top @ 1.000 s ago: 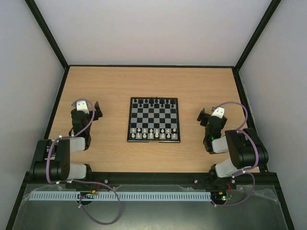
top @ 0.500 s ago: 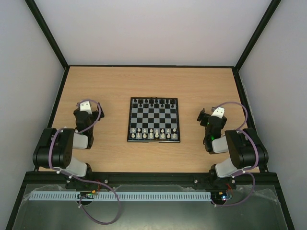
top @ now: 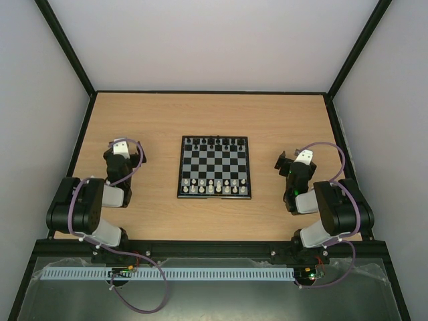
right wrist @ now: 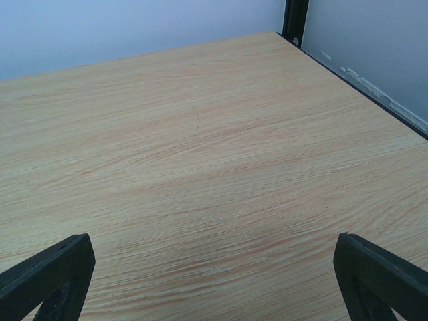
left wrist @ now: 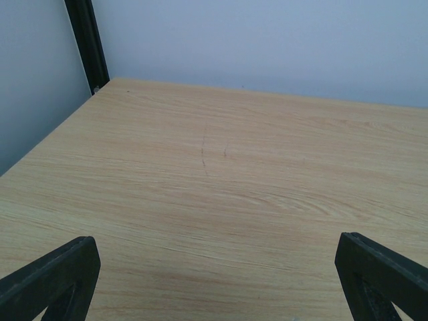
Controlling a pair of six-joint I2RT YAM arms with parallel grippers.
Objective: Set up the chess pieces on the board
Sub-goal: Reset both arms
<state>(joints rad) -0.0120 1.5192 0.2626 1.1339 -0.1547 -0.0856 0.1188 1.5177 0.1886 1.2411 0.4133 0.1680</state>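
- the left fingers [left wrist: 53,281] stand spread wide and released, with only bare wood grain between the two black tips.
- the right fingers [right wrist: 50,274] are spread just as wide and also grasp nothing.
- both pairs hang just above the table [top: 167,114] and point toward its far edge.
- a thin dark scratch [left wrist: 203,150] runs across the wood ahead of the left fingers; it forms no letters.
- any print on the white wrist blocks or the arm housings is too small to read from above.
- the left arm [top: 87,214] is folded at the near left of the table and the right arm [top: 334,210] at the near right.
- the board [top: 215,167] lies flat at the middle of the table, between the two arms and well apart from both pairs of fingers.
- neither wrist camera catches the board.
- the white pieces [top: 214,186] stand in the rows along the board's near edge.
- the black pieces [top: 215,142] stand along its far edge, and the squares between the two sets are bare.
- single figures are too small to tell apart by type.
- a black frame post [left wrist: 87,43] rises at the far left corner, and another black post [right wrist: 295,20] at the far right corner.
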